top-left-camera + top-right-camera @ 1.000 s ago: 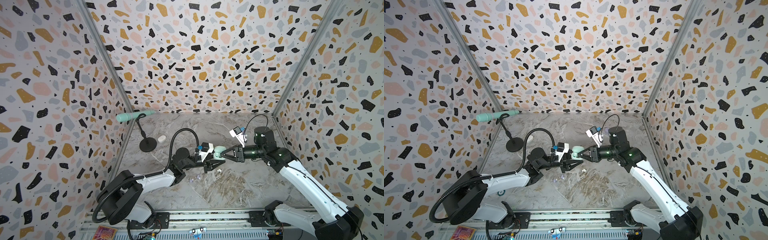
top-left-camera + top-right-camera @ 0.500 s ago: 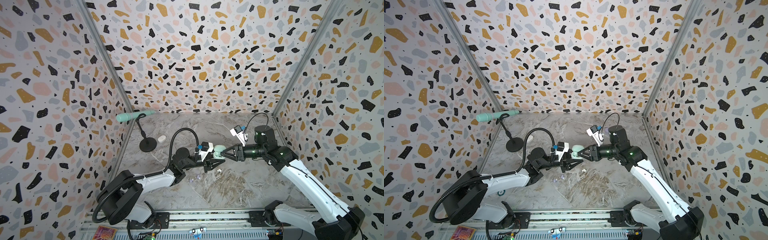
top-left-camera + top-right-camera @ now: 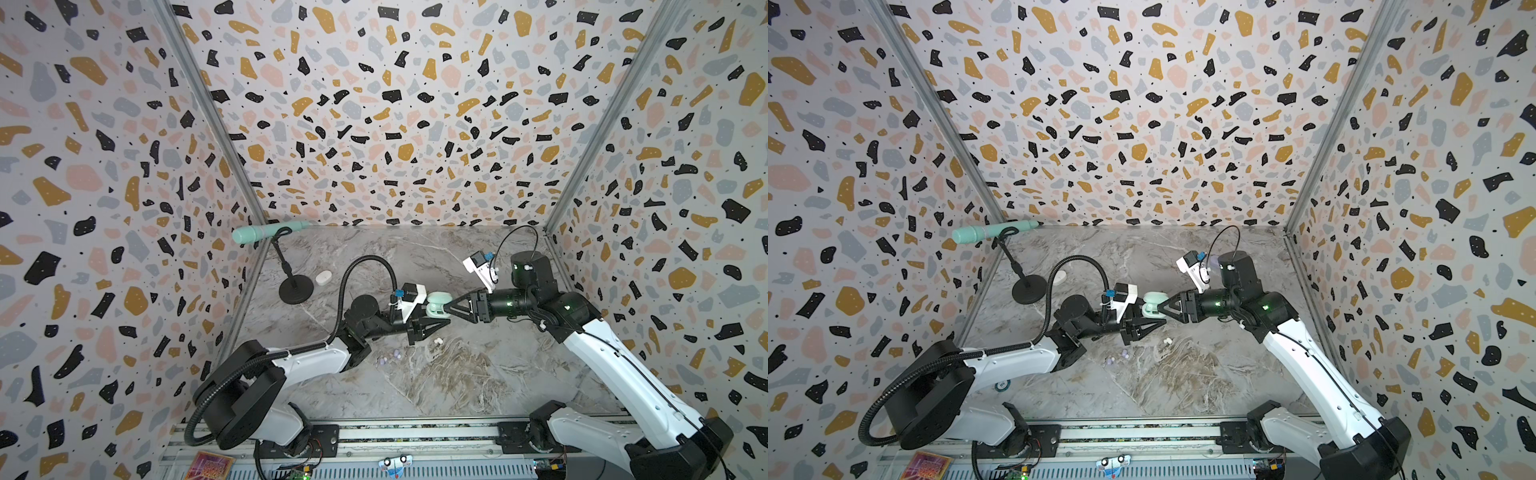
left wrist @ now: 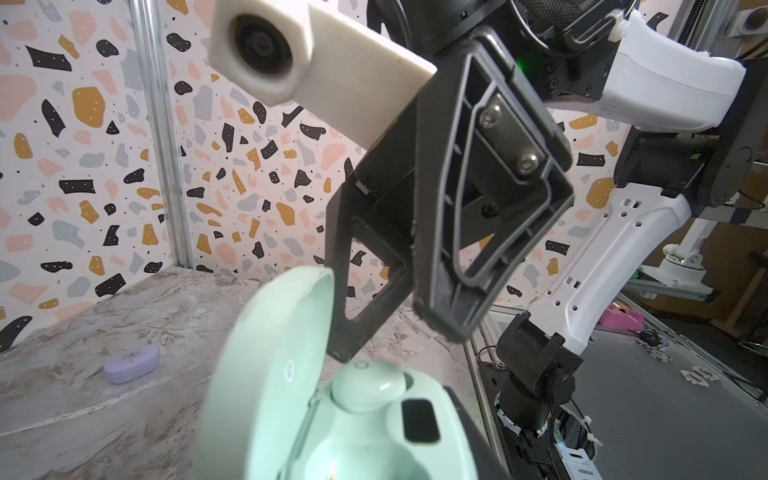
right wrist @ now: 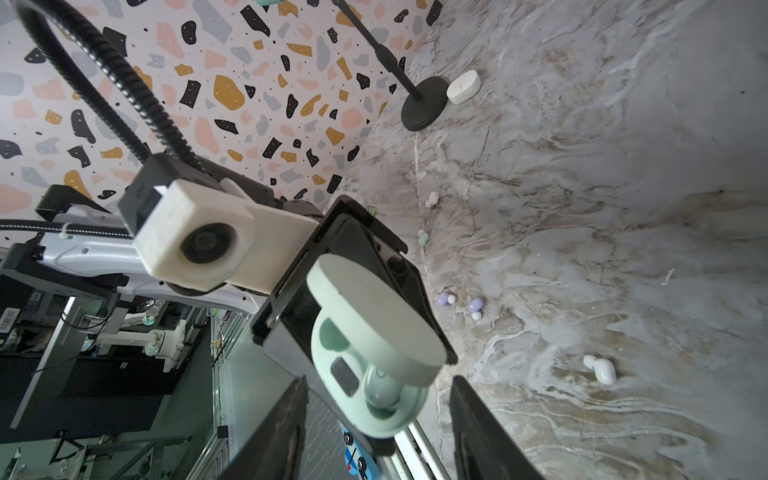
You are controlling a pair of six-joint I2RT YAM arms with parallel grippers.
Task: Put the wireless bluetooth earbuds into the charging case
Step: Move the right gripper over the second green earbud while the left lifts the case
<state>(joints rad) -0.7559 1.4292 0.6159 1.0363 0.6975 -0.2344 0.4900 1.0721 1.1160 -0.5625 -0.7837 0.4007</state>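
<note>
Marble tabletop [image 3: 457,395], terrazzo-print walls [image 3: 374,124]. In both top views we see the left gripper [image 3: 434,319] clamped on the mint charging case [image 3: 438,302], which is held up off the table with its lid open. The right gripper [image 3: 451,309] is right at the case mouth. Its jaws were pinched near-closed a few seconds ago and are now spread. A white earbud [image 3: 437,341] and lavender earbuds [image 3: 397,354] lie loose on the marble, apart from the case.

Left wrist view: one mint earbud [image 4: 368,386] sits in its socket, and the neighbouring socket [image 4: 332,451] is empty. The right claw's fingers [image 4: 453,270] hang just above the bud; we can't tell if they touch it. A lavender case [image 4: 131,365] lies closed, well back.

Right wrist view: the fingers stand wide on either side of the case, with nothing between them. A second mint earbud [image 5: 423,237] lies on the table.

We judge the bud was just released into the case, so the first insert looks done. The likely next step is fetching the other mint bud for the empty socket.
</note>
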